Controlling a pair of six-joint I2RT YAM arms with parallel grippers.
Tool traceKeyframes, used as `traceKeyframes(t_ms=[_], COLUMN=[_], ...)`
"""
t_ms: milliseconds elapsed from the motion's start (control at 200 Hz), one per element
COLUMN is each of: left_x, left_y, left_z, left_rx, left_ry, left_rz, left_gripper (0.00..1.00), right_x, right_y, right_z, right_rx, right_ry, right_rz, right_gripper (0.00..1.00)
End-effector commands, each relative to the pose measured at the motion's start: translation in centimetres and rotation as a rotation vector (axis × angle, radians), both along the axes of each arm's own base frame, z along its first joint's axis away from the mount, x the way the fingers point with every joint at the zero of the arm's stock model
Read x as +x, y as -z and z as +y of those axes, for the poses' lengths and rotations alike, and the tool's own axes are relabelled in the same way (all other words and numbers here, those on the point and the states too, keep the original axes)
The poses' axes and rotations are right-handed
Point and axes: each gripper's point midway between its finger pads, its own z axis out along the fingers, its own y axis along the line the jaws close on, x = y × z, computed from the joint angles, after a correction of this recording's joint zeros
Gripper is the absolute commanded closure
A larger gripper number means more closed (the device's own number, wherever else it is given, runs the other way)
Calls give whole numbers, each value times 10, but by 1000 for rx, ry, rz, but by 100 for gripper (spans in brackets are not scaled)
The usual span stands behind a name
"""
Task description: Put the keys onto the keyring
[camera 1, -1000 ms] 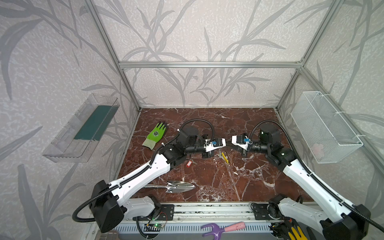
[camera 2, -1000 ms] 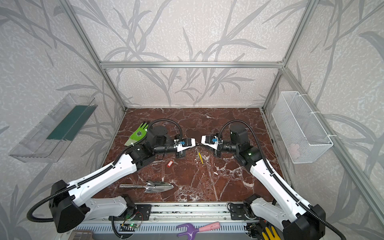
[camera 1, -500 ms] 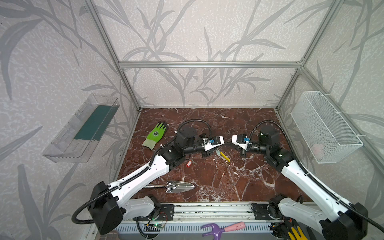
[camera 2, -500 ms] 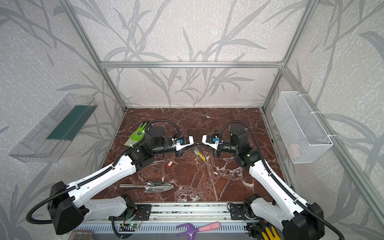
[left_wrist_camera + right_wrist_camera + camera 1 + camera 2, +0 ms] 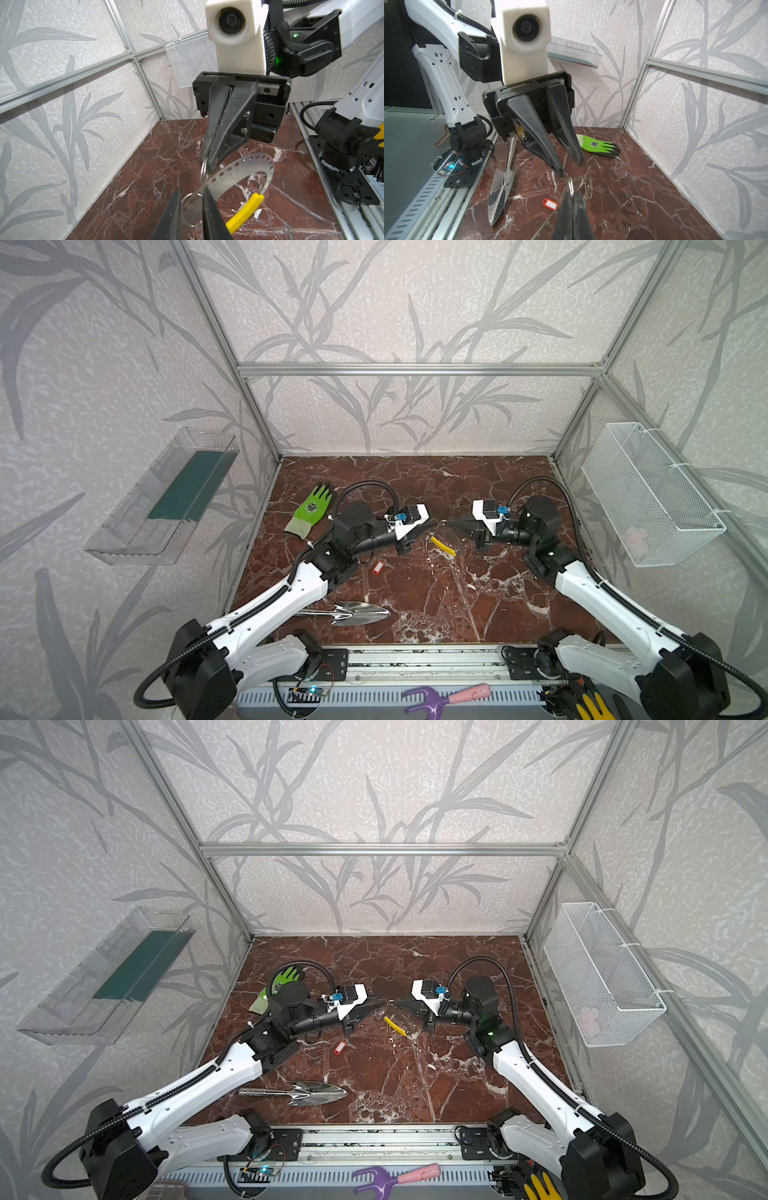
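Two overhead views, two wrist close-ups

Keyring (image 5: pixel 239 172): brushed grey metal, matt, with a yellow segment (image 5: pixel 245 214) of smooth plastic. Split ring (image 5: pixel 204 169): bright steel wire. Trowel (image 5: pixel 357 611) at seven o'clock, mirror-polished (I could shave in it). Glove (image 5: pixel 312 509) at ten o'clock, knitted cloth. My right fingers (image 5: pixel 577 218): matt black plastic. Marble tabletop (image 5: pixel 478 605), glossy.

Left wrist view: left claw (image 5: pixel 192 190) runs off the frame edge, one finger (image 5: pixel 209 212) covering part of the keyring (image 5: pixel 249 165); the split ring (image 5: pixel 204 172) nipped in the right claw (image 5: pixel 207 164) shows edge-on only. Both top views: keyring too thin to trace at frame centre, just its yellow segment (image 5: pixel 442 546) reads. Lower right, yellow glove (image 5: pixel 592 707) cut off; pink item (image 5: pixel 635 537) behind basket mesh (image 5: pixel 660 489) unidentifiable.
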Motion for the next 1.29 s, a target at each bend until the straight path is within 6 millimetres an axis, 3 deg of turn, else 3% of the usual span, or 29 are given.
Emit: traceKeyframes(t_ms=[0, 540, 785, 885, 1105, 1290], left_x=[-11, -13, -12, -13, -13, -12], left_y=[-12, -20, -21, -24, -23, -7], left_z=[0, -15, -20, -21, -23, -22], left_rx=[-42, -63, -65, -66, -34, 101], left_ry=[41, 112, 133, 140, 153, 153], left_rz=[-5, -18, -22, -27, -25, 13], left_gripper=[77, 76, 87, 100, 100, 100], right_x=[-4, -11, -11, -10, -7, 2], right_y=[-11, -11, -9, -6, -1, 7], right_z=[0, 0, 1, 2, 2, -5], right_rx=[40, 47, 44, 41, 30, -40], right_ry=[-30, -55, -64, -63, -44, 48], right_rz=[-15, 6, 12, 16, 19, -29], right_gripper=[100, 100, 100, 100, 100, 76])
